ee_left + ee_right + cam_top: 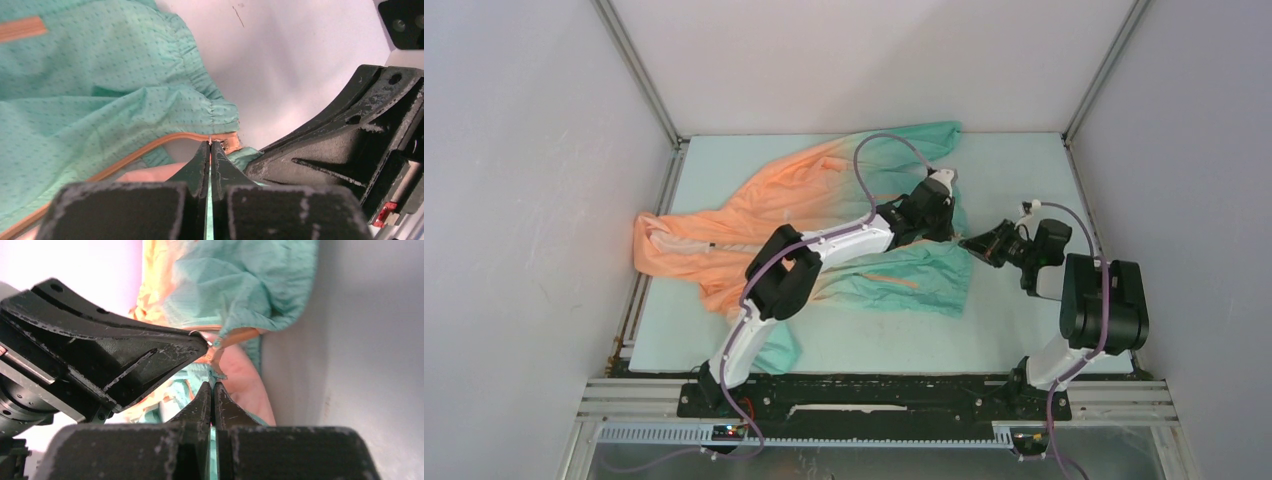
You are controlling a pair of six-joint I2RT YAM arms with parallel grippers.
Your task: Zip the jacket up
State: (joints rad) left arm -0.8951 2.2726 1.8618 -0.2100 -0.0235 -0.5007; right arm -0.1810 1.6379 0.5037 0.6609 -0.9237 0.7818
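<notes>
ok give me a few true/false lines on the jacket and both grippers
1. The left gripper is wide open. False: it is shut on the end of the zip.
2. The jacket fades from orange to teal. True.
3. The right gripper is over the orange half. False: it is at the teal edge.
4. The left arm reaches across the jacket. True.
5. The right gripper's fingers are shut. True.
</notes>
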